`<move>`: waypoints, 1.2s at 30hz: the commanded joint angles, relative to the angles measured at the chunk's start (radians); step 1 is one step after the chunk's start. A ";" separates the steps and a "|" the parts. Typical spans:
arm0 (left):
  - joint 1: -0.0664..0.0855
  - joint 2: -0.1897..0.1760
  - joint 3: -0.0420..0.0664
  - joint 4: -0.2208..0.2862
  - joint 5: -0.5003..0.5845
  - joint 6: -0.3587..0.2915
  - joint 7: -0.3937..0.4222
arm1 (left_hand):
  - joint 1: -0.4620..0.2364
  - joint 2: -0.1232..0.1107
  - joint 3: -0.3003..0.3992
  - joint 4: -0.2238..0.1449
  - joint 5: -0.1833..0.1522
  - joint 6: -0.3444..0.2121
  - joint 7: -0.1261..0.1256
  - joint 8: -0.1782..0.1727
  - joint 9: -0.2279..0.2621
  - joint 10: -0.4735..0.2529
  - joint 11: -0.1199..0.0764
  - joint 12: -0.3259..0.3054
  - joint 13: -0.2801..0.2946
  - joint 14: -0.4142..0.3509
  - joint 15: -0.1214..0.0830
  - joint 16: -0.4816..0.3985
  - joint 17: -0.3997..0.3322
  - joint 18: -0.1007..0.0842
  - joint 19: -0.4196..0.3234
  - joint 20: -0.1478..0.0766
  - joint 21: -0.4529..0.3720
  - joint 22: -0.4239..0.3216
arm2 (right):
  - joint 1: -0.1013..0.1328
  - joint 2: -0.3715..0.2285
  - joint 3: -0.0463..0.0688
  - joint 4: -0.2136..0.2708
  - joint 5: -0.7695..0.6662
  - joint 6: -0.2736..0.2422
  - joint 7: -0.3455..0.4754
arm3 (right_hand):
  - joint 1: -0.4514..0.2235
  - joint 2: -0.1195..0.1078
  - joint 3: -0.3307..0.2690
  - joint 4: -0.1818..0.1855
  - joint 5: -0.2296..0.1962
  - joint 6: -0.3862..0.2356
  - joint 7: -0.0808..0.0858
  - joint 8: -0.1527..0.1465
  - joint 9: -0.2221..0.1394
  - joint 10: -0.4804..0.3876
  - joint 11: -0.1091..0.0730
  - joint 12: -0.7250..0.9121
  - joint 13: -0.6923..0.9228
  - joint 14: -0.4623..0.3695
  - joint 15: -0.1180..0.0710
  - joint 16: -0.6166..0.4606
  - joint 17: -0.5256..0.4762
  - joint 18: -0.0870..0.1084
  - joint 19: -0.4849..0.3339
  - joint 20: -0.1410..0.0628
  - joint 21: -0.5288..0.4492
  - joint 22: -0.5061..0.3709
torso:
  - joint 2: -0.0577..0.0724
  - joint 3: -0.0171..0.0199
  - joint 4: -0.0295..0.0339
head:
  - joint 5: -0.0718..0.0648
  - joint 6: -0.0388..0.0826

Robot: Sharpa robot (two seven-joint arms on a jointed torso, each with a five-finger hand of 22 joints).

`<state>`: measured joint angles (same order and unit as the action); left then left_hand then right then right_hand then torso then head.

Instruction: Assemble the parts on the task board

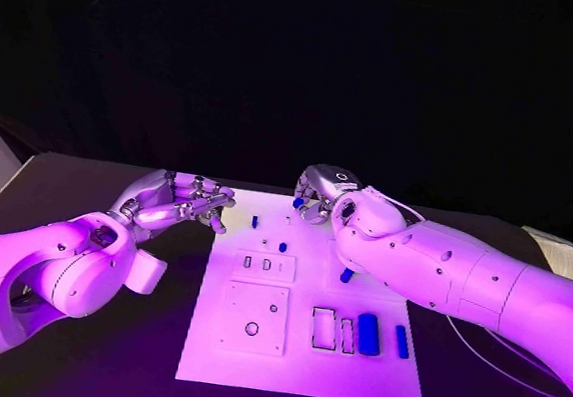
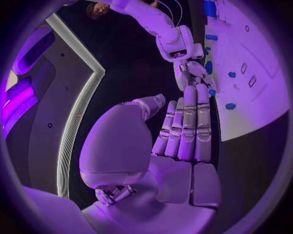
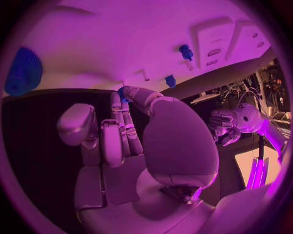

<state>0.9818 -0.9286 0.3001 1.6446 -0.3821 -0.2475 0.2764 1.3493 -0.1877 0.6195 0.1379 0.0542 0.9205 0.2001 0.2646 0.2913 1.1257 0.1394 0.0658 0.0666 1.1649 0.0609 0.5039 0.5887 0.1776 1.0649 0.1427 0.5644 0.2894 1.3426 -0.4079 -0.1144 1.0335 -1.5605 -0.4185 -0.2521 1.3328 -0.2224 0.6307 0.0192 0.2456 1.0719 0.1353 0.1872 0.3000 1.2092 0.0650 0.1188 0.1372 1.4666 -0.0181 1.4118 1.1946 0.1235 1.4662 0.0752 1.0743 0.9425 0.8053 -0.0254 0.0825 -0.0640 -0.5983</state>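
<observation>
We are looking down on a matte black table (image 1: pixel 75 349) carrying the flat, smooth white rectangular task board (image 1: pixel 303 363), which is sitting in the lower middle of the head view. Our two glossy white arms are reaching in from the frame's sides. The left hand (image 1: pixel 177 200), silver and segmented, is hovering just off the board's upper left corner, fingers loosely curled and slightly apart, holding nothing. The right hand (image 1: pixel 323 192) is hanging over the board's top edge, upper centre of the frame; its fingers are curled downward, and we cannot tell whether they are pinching anything, though in the right wrist view a small blue piece (image 3: pixel 122 92) is sitting right at the fingertips.

On the board, a rounded blue cylinder (image 1: pixel 368 333) is lying lower right of centre, with a slimmer blue bar (image 1: pixel 403 341) just beside it. A small blue peg (image 1: pixel 254 221) is standing near the left hand, and another small blue piece (image 1: pixel 347 275) is lying under the right forearm.
</observation>
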 commanded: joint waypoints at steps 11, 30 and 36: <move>0.001 -0.001 0.003 0.005 -0.008 0.021 0.003 | 0.001 0.007 -0.002 -0.006 -0.001 -0.008 0.002 -0.003 0.001 -0.007 -0.003 -0.003 0.001 -0.008 -0.001 -0.004 0.001 0.002 -0.007 0.003 0.003 0.001 | 0.000 0.018 -0.001 -0.024 -0.007 0.024 0.009 | -0.011 -0.001 0.005 0.001 -0.004 -0.003 0.003 0.002 0.003 0.007 0.003 -0.004 0.002 0.038 -0.002 0.005 0.000 -0.010 0.009 -0.007 0.001 -0.001 | 0.004 -0.0024 0.0020 | 0.004 -0.005; 0.001 0.000 0.004 0.001 -0.008 0.023 -0.001 | 0.001 0.007 -0.002 -0.006 -0.001 -0.008 0.002 -0.003 0.001 -0.007 -0.003 -0.003 0.001 -0.008 -0.001 -0.004 0.001 0.002 -0.007 0.003 0.003 0.001 | 0.000 0.015 -0.005 -0.032 -0.005 0.075 0.032 | -0.054 -0.032 -0.001 0.002 -0.003 -0.058 0.016 -0.024 0.007 -0.042 0.021 -0.046 -0.006 0.032 0.012 -0.002 -0.018 -0.009 -0.003 0.004 -0.016 -0.015 | 0.005 -0.0006 -0.0013 | 0.005 -0.009; 0.001 0.000 0.004 0.000 -0.008 0.024 -0.002 | 0.000 0.008 -0.002 -0.007 -0.001 -0.010 0.003 -0.004 0.002 -0.009 -0.002 -0.003 0.000 -0.009 -0.001 -0.004 0.003 0.002 -0.010 0.004 0.007 0.004 | 0.000 0.010 -0.005 -0.031 -0.007 0.048 0.036 | -0.062 -0.047 -0.065 -0.001 -0.050 -0.145 0.022 -0.072 -0.001 -0.140 0.029 -0.055 -0.024 0.017 0.019 -0.029 -0.073 0.004 -0.022 0.015 -0.070 -0.072 | 0.005 -0.0008 -0.0011 | 0.005 -0.007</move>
<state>0.9819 -0.9303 0.3035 1.6433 -0.3870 -0.2420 0.2728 1.3493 -0.1877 0.6166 0.1351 0.0542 0.9168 0.2037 0.2646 0.2927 1.1221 0.1356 0.0659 0.0666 1.1649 0.0610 0.5039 0.5905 0.1777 1.0605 0.1472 0.5683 0.2921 1.3425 -0.3961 -0.1191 1.0008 -1.5590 -0.3661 -0.2316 1.2724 -0.2723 0.5706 0.0197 0.2005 0.9339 0.1574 0.1192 0.3008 1.0766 0.0946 0.0647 0.1145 1.4652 -0.0014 1.3844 1.1245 0.1235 1.4499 0.0915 1.0077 0.8739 0.8104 -0.0262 0.0811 -0.0593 -0.6063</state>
